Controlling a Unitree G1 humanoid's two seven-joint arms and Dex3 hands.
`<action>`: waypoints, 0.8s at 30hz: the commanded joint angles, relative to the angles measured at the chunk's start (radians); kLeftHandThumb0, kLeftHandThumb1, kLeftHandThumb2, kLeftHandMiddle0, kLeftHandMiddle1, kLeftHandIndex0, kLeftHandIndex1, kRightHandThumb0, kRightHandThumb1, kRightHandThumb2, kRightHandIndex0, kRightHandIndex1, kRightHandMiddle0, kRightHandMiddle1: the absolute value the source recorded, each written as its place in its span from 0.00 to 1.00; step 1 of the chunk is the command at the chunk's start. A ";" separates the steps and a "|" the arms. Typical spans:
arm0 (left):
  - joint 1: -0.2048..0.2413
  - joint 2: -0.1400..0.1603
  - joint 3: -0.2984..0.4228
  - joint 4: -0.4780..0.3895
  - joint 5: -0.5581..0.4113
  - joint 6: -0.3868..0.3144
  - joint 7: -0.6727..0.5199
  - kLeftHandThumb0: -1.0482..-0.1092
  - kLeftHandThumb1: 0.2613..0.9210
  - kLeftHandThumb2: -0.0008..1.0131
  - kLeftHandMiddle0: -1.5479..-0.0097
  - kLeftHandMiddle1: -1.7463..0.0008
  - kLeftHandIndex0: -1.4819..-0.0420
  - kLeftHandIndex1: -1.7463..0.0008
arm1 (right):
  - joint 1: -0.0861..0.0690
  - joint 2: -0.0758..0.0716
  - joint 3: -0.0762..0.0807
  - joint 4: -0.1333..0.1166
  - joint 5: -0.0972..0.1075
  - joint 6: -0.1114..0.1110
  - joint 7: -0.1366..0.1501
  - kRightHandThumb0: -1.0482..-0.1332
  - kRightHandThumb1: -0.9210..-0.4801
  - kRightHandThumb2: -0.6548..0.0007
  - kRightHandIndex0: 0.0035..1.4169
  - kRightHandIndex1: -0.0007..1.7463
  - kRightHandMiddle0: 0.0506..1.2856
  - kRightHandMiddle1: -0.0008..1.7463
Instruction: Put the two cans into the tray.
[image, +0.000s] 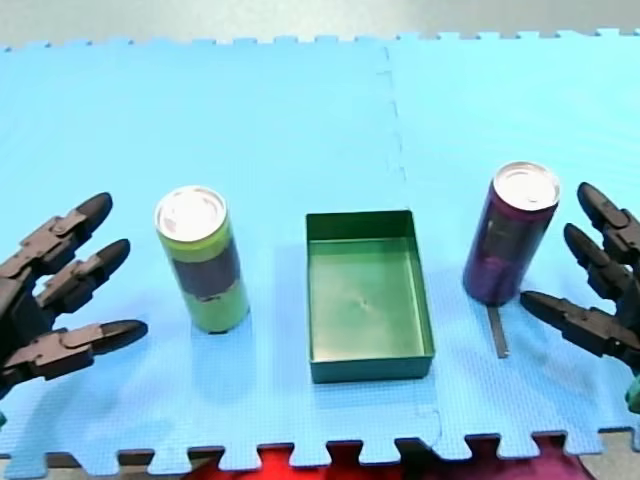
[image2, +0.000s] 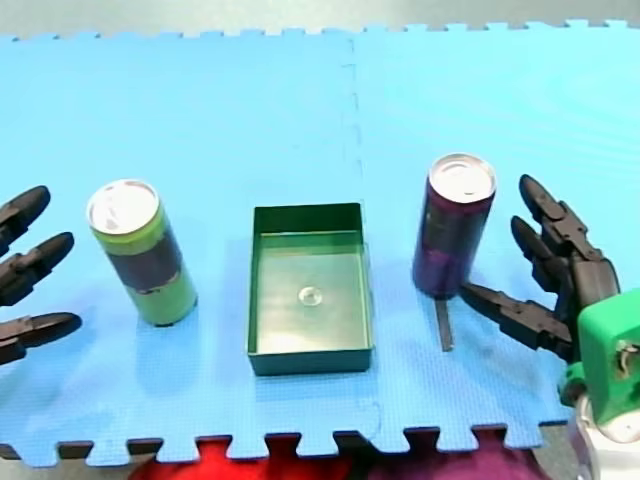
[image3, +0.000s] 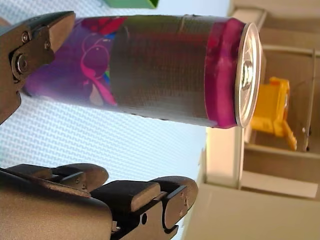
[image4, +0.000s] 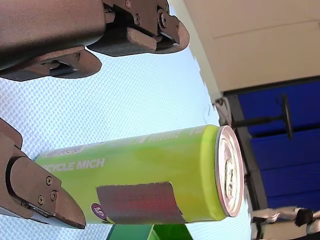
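The lime-green can (image: 203, 262) and the purple can (image: 508, 235) each wear a dark grey band, the tray (image: 370, 368) is dark green, and the foam mat (image: 250, 120) is bright blue.

Green can (image: 203, 258) upright left of green tray (image: 367, 297), purple can (image: 510, 233) upright right

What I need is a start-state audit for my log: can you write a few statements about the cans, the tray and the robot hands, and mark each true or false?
1. The green can and the purple can both stand outside the tray. True.
2. The purple can lies on its side. False: it stands upright on the mat.
3. The green can is between the tray and the left robot hand. True.
4. The right robot hand grips the purple can. False: it is open beside that can and holds nothing.
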 joint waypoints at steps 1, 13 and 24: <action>0.006 0.006 0.003 -0.007 -0.004 0.004 0.000 0.03 0.60 0.00 0.78 1.00 0.84 1.00 | -0.016 0.001 -0.009 0.019 0.009 -0.011 0.004 0.35 0.69 1.00 0.31 0.00 0.29 0.01; 0.015 0.015 0.011 -0.014 -0.012 0.006 -0.007 0.02 0.61 0.00 0.78 1.00 0.83 1.00 | -0.060 0.016 -0.022 0.103 0.009 -0.042 0.006 0.37 0.69 1.00 0.32 0.00 0.30 0.00; 0.028 0.019 0.013 -0.037 -0.009 0.008 0.005 0.00 0.62 0.00 0.77 1.00 0.83 1.00 | -0.100 0.029 -0.025 0.173 -0.003 -0.066 -0.008 0.38 0.68 1.00 0.32 0.00 0.30 0.00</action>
